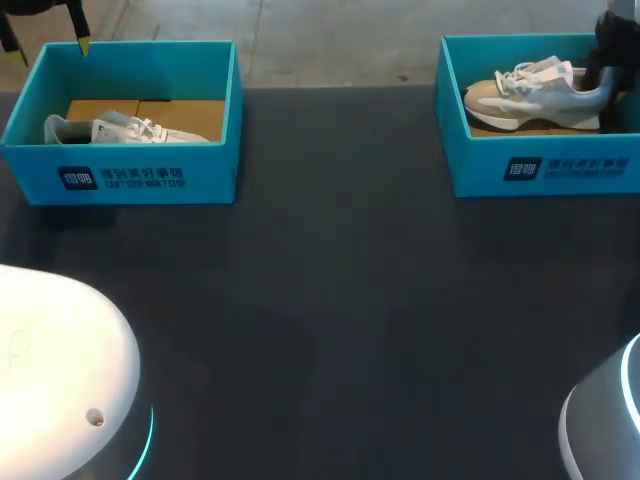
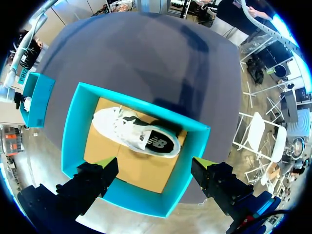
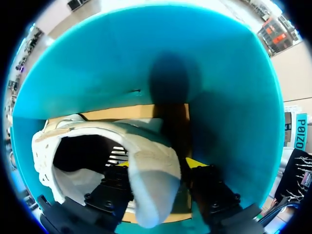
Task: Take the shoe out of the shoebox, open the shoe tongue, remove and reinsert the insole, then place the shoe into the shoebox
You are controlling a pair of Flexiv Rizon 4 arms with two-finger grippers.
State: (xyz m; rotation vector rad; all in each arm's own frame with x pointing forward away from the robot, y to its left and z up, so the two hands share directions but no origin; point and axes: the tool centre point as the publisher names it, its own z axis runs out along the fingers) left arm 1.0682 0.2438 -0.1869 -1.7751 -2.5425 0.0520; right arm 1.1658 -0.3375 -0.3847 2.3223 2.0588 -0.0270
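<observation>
Two teal shoeboxes stand at the table's far edge. In the right shoebox a beige and grey shoe lies on its sole, heel to the right. My right gripper is down in that box at the heel. The right wrist view shows the right gripper open astride the shoe's heel, one finger inside the collar, the other just outside with a thin dark gap, the teal wall ahead. My left gripper hangs open above the left shoebox, holding nothing. Under the left gripper lies a white shoe.
The white shoe lies on brown cardboard in the left shoebox. Dark table surface stretches between and in front of the boxes. My arms' rounded bases show at the near left and near right corners.
</observation>
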